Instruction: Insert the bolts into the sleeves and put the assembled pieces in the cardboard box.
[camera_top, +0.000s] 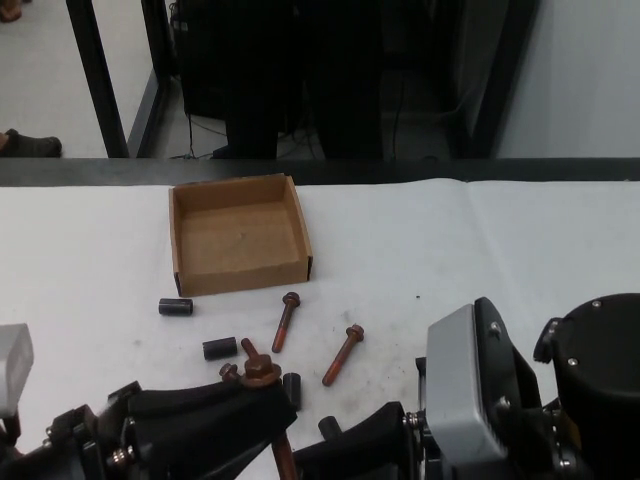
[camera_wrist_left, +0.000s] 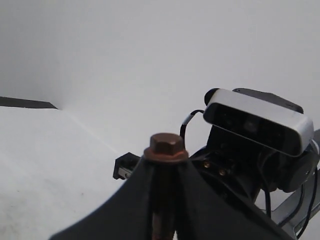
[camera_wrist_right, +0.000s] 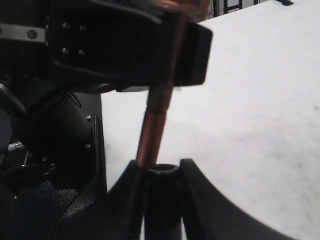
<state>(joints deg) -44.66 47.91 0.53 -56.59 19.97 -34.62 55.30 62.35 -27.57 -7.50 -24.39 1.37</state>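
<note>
**Nearly in: bolt tip at the sleeve's mouth**

You have the bolt (camera_wrist_right: 152, 132) clamped in the left gripper (camera_wrist_left: 164, 170), fingers closed on the shank just under the head, threaded end pointing at the other arm. The right gripper (camera_wrist_right: 160, 169) is closed on the sleeve (camera_wrist_right: 161, 200), open mouth turned toward the bolt.

The relation that matters is this: the bolt's tip sits right at the sleeve's rim, and its long axis runs close to the line of the bore but not quite along it (the shank leans a little). The tip looks to meet the mouth nearer one finger's side than dead centre. I'd judge you need a small sideways correction and a slight straightening before you push along the shank; pushed as it stands, the thread could catch on the rim.

Both grippers meet at the near edge of the bench (camera_top: 500, 240). The box (camera_top: 240, 277) lies farther out, well apart from them. Between it and the arms lie four loose bolts (camera_top: 285, 322) and loose sleeves (camera_top: 176, 306), waiting their turn.
</note>
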